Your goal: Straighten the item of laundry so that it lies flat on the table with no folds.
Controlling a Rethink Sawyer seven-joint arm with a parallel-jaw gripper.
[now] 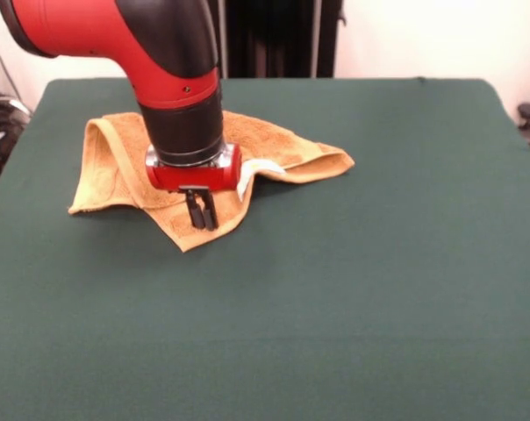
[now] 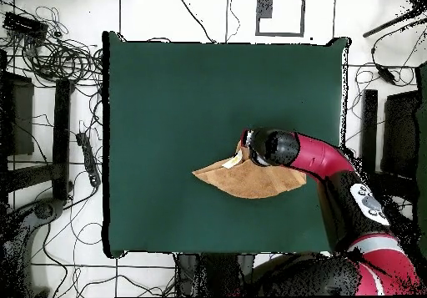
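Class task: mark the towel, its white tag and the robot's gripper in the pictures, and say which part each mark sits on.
towel [image 1: 116,167]: front view, on the folded flap left of the arm.
white tag [image 1: 250,175]: front view, on the strip beside the red gripper body.
gripper [image 1: 202,210]: front view, between the black fingers, close together over the towel's near corner.

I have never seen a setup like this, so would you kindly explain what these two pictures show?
It is one red and black robot arm working at a table covered in dark green cloth. One picture looks across the table at the robot; the other looks straight down from above. A mustard-yellow towel lies rumpled and partly folded, with a small white tag. The arm's claw points down onto the towel's near part, its two black fingers close together; whether they pinch cloth is unclear.
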